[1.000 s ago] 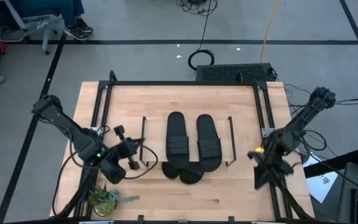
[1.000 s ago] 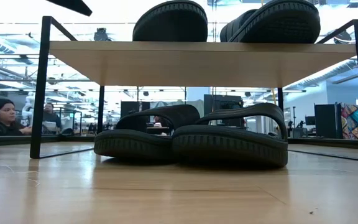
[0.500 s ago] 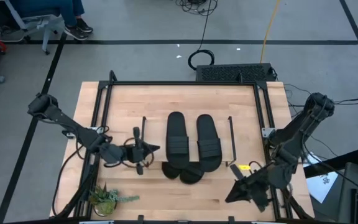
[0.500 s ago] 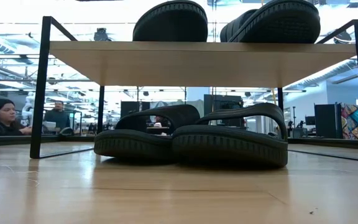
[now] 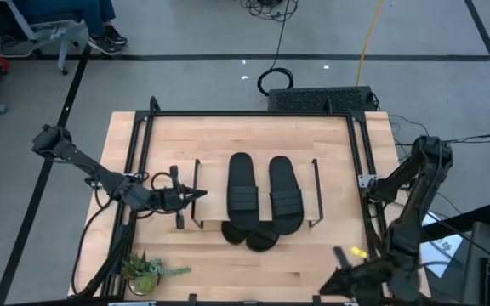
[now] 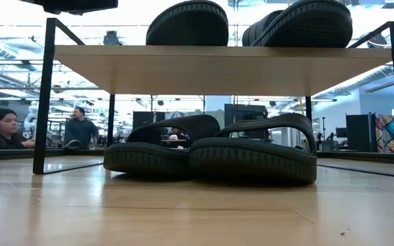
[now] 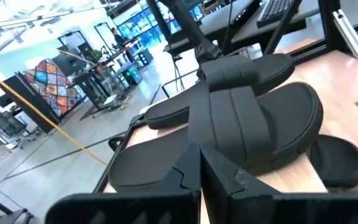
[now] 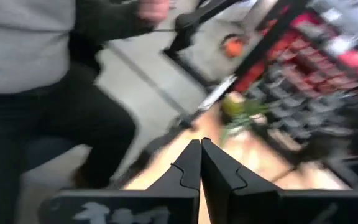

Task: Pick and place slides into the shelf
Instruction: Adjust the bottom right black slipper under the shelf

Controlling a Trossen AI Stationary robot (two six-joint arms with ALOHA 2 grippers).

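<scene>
My left gripper (image 5: pixel 196 195) is clenched on nothing at nine o'clock of the shelf (image 5: pixel 316 183). My right gripper (image 5: pixel 330 289) is clenched near the table's (image 5: pixel 185 136) five o'clock corner. Two slides (image 5: pixel 264 194) lie atop the shelf, long axes twelve-to-six; two more sit beneath.

Slides (image 5: pixel 264 195) matte, ribbed; shelf (image 6: pixel 211 65) light wood

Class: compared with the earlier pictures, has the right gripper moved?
Yes. The right gripper swung from the table's right edge toward its near edge.
</scene>
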